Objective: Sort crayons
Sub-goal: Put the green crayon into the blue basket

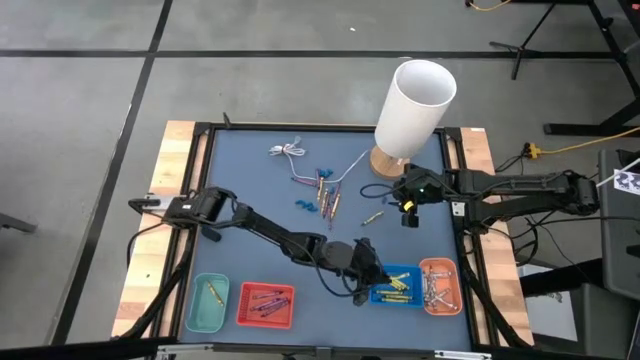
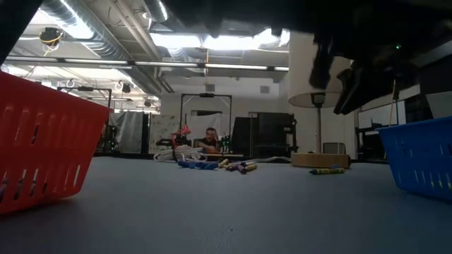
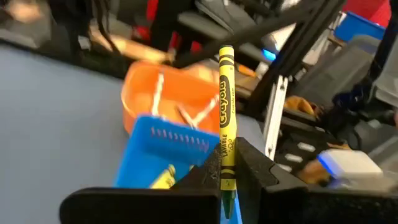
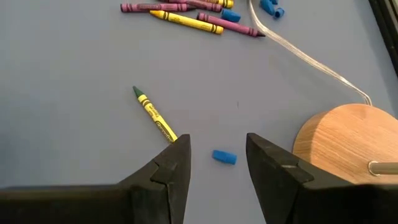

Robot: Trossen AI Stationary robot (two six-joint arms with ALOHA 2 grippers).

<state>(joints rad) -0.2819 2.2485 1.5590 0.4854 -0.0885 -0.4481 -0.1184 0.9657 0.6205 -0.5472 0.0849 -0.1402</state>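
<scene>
My left gripper (image 1: 368,272) hangs above the blue basket (image 1: 400,287), shut on a yellow crayon with a green tip (image 3: 226,106). The blue basket (image 3: 168,146) holds yellow crayons; the orange basket (image 3: 165,93) beside it holds pale ones. My right gripper (image 4: 217,146) stands open over the mat beside the lamp's wooden base (image 4: 348,143). Nothing is between its fingers. In front of it a yellow crayon (image 4: 155,115) lies flat on the mat. Several more crayons (image 4: 186,18) lie farther off in a loose group (image 1: 328,200). My left gripper pinches the yellow crayon between its two fingers near the green-tipped end (image 3: 227,180). Most of the wrapped length sticks out free past the fingertips. The crayon is lifted clear, over the blue basket.
A teal basket (image 1: 208,303) and a red basket (image 1: 266,305) stand at the near edge on the left. A white lamp shade (image 1: 415,105) rises at the far right. A thin cable (image 1: 290,153) and small blue bits (image 4: 224,157) lie on the mat.
</scene>
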